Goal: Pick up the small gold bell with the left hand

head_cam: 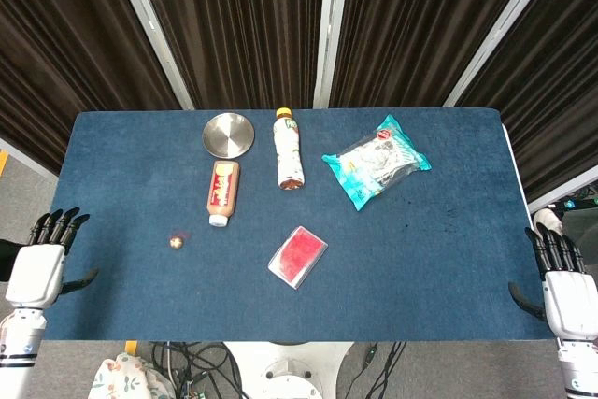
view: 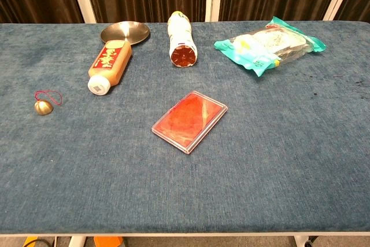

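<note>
Head view: left hand (head_cam: 37, 263) sits off the table's left edge, fingers apart, holding nothing. Bell (head_cam: 176, 242) lies to its right, near the front-left (red loop attached), so left hand's clearly closer than the right hand (head_cam: 565, 292), also empty.

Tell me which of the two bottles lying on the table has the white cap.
The brown sauce bottle with the red label, lying just in front of the metal dish. The other bottle, the pale one beside it, has a yellow cap.

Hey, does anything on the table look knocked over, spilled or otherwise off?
Two bottles lie on their sides instead of standing: the brown sauce bottle and the orange-capped drink bottle. No spill shows around either. The bell, red case and snack bag look fine.
</note>
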Robot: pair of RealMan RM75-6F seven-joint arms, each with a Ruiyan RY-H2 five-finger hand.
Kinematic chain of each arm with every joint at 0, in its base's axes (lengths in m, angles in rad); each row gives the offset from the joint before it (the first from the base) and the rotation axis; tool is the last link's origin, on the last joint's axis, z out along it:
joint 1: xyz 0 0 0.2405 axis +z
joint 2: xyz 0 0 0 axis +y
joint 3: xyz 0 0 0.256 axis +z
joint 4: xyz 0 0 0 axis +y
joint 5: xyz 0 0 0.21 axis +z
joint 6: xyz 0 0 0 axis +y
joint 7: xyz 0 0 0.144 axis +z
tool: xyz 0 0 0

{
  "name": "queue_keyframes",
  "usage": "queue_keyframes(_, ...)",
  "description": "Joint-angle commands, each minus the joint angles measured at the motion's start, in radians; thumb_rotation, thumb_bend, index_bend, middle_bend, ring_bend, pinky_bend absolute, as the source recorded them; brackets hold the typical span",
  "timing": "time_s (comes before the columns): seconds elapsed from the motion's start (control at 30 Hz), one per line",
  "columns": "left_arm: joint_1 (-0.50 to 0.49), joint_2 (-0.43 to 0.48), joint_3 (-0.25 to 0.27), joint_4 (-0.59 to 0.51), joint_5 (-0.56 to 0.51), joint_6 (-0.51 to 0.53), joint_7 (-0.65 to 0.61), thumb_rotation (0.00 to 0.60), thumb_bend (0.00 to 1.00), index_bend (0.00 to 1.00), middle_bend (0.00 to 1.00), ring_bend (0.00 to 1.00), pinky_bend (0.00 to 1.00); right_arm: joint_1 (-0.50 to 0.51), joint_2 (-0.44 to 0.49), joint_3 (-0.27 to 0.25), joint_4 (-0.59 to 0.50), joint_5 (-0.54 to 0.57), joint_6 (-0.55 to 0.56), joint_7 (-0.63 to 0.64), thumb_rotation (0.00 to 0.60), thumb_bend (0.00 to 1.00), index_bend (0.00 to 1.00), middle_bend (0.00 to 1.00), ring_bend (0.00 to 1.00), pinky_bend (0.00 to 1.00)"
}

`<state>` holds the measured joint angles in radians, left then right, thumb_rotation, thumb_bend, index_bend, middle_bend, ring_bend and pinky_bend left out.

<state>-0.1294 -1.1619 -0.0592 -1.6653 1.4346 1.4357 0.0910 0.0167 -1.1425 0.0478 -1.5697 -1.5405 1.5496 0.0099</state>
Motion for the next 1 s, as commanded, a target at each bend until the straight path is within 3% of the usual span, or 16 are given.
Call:
queue_keyframes(0.03,-0.001,0.003,-0.003,0.003,-0.001,0.001,-0.009,0.600,0.17,0.13,0.06,0.00,0.00,-0.001,0.006,-0.003,-0.012,0.002,-0.005,-0.011,0.600,0.19,0.00,0.00,0.00,0.02)
queue_keyframes(0.37,-0.010,0.005,0.003,-0.004,0.005,-0.020,-0.022,0.600,0.17,0.13,0.06,0.00,0.00,-0.008,0.014,0.000,-0.039,-0.019,0.027,-0.030,0.600,0.19,0.00,0.00,0.00,0.02)
queue_keyframes(0.57,-0.060,-0.032,0.019,0.013,0.004,-0.140,-0.142,0.600,0.17,0.13,0.06,0.00,0.00,-0.009,0.015,-0.010,-0.032,-0.035,0.026,-0.028,0.600,0.19,0.00,0.00,0.00,0.02)
queue_keyframes(1.0,-0.174,-0.183,-0.049,0.109,-0.119,-0.286,-0.075,0.600,0.16,0.16,0.06,0.00,0.00,-0.009,-0.005,-0.018,0.009,-0.021,0.003,-0.005,0.600,0.19,0.00,0.00,0.00,0.02)
